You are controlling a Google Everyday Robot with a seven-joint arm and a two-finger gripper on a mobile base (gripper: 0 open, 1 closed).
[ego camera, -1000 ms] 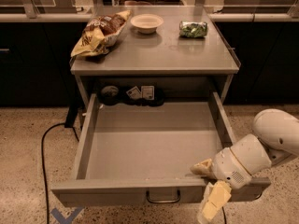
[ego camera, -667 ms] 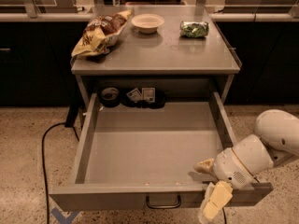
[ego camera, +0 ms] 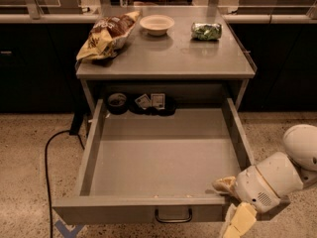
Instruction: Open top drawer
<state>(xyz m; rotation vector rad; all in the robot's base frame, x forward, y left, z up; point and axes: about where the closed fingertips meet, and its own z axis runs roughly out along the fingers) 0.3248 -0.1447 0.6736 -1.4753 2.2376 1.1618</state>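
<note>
The top drawer (ego camera: 124, 213) is pulled far out of the grey metal table (ego camera: 168, 66), and its shallow grey tray is bare except for a few things at the back. Its small dark wire handle (ego camera: 173, 216) sits at the centre of the front. My gripper (ego camera: 232, 203) is at the drawer's front right corner, to the right of the handle. One yellowish finger (ego camera: 224, 184) lies just inside the tray. The other finger (ego camera: 240, 222) hangs outside, in front of the drawer front. The fingers are spread apart with the front's right end between them. No other drawer fronts show.
On the table top are a chip bag (ego camera: 106, 33), a white bowl (ego camera: 156, 24) and a green snack bag (ego camera: 206, 31). A dark roll (ego camera: 117, 102) and small packets (ego camera: 151, 102) lie at the drawer's back. A black cable (ego camera: 49, 152) runs over the floor at left.
The drawer has come out a little further toward me, and my gripper has moved with its front corner.
</note>
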